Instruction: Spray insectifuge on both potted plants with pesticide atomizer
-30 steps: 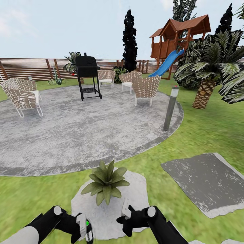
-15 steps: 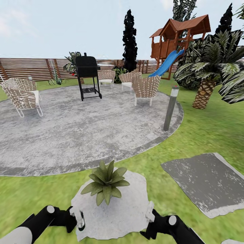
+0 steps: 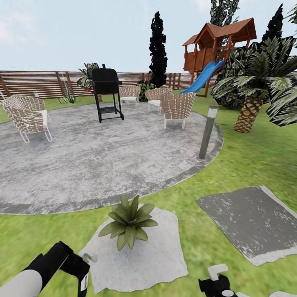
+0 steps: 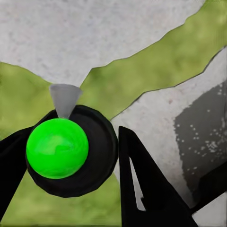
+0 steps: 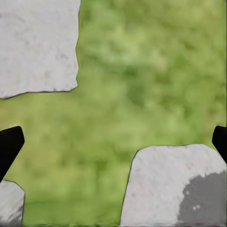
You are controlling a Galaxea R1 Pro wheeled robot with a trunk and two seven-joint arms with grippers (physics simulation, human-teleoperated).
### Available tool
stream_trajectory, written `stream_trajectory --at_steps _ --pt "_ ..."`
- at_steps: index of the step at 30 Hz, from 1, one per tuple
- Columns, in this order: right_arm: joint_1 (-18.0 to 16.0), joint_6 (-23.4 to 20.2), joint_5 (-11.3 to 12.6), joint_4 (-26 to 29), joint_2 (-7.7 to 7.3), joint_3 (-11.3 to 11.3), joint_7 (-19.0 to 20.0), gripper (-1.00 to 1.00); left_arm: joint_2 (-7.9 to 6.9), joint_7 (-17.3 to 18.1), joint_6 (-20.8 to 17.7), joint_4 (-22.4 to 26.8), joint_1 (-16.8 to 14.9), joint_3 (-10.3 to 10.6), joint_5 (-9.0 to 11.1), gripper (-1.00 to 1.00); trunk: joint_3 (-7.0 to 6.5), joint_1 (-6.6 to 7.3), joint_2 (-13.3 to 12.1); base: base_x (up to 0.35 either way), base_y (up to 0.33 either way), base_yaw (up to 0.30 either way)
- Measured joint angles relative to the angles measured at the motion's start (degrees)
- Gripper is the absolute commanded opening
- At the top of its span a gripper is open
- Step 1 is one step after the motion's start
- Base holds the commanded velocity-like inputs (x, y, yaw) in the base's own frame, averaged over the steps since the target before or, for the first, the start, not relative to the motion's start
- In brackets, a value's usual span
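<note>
The left gripper (image 4: 71, 156), at seven o'clock in the head view, has its jaws clenched around the pesticide atomizer (image 4: 71, 149), whose round dark body, green cap and pale nozzle show between the black fingers (image 4: 142, 189). One potted plant (image 3: 128, 221) stands on a pale stepping stone (image 3: 156, 251) at six o'clock, just short of the patio (image 3: 95, 161). The right gripper (image 5: 113, 142), low at five o'clock, holds its jaws released and wide apart over the lawn (image 5: 151, 75).

Green potted plant (image 3: 128, 222) on pale grey stepping stone (image 3: 156, 260)
</note>
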State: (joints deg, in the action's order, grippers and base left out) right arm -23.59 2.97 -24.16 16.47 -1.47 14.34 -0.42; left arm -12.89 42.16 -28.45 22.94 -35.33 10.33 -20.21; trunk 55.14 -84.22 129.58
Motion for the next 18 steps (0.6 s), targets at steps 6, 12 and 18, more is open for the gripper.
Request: stream_trajectory --at_steps 6,12,18 --pt "0.0 0.5 0.8 -1.3 -0.2 0.0 -0.6 1.0 0.04 0.3 -1.3 1.0 0.0 0.0 -0.2 -1.0 0.0 0.0 0.0 0.0 0.0 0.0" --pt "0.0 2.0 1.0 -3.3 -0.06 0.0 -0.6 1.0 0.37 0.3 -6.0 3.8 0.0 0.1 -0.1 -1.0 0.0 0.02 0.0 0.094 0.0 0.0" --pt "0.1 4.5 0.9 -3.7 -0.21 0.0 -0.6 1.0 0.46 0.3 -6.5 4.5 0.0 0.1 -0.1 -1.0 0.0 0.03 0.0 0.322 0.0 0.0"
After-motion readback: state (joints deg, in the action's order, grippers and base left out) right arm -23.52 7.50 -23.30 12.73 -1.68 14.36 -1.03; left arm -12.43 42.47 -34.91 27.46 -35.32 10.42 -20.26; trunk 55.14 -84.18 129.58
